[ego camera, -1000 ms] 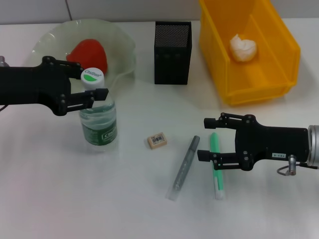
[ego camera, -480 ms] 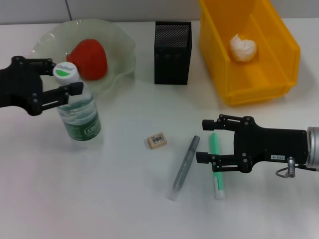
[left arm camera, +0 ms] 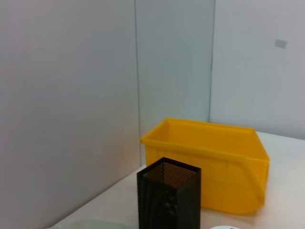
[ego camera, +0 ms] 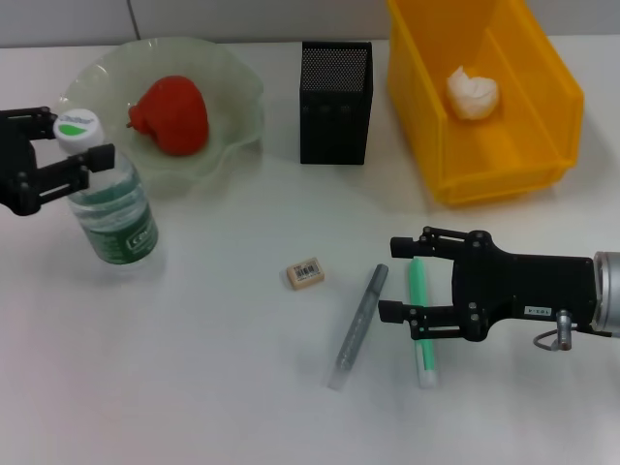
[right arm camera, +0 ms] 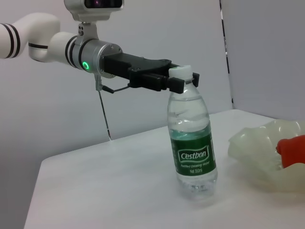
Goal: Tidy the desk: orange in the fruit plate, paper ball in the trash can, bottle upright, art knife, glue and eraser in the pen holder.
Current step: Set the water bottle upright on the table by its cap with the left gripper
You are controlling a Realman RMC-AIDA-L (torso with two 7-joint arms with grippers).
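Observation:
The clear bottle [ego camera: 114, 211] stands upright at the table's left, with my left gripper [ego camera: 81, 145] shut on its neck under the white cap; the right wrist view shows the bottle [right arm camera: 192, 143] and that gripper [right arm camera: 180, 81] too. The orange [ego camera: 171, 114] lies in the fruit plate [ego camera: 232, 92]. The paper ball [ego camera: 473, 94] sits in the yellow trash can [ego camera: 542, 92]. On the table lie the eraser [ego camera: 304, 273], the grey art knife [ego camera: 360, 325] and the green glue [ego camera: 423, 329]. My right gripper [ego camera: 411, 274] is open, low over the glue's far end. The black pen holder [ego camera: 335, 102] stands at the back.
The left wrist view looks over the pen holder [left arm camera: 169, 200] and the trash can [left arm camera: 214, 162] toward grey wall panels. The fruit plate [right arm camera: 257, 152] with the orange [right arm camera: 293, 150] is just beside the bottle. Bare white table lies in front of the bottle and the eraser.
My left gripper has carried the upright bottle to the left, away from the table's middle. The right gripper has crept slightly left over the glue.

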